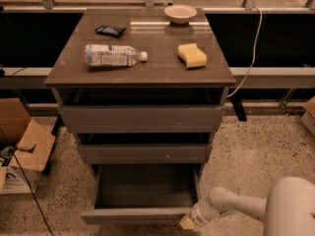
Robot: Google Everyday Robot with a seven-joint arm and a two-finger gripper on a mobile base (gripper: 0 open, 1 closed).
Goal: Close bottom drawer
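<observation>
Cream pincer (188,223) beside grey-brown bottom drawer (133,215); speckled floor (256,151)

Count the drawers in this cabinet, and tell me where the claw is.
3. The top drawer sits under the tabletop, the middle drawer below it, and the bottom drawer lowest, pulled well out. The claw is at the bottom drawer's front right corner.

The bottom drawer (133,215) is sticking out toward the near side below the middle drawer (142,153), and the gripper (189,222) is sitting at the right end of its front panel.
</observation>
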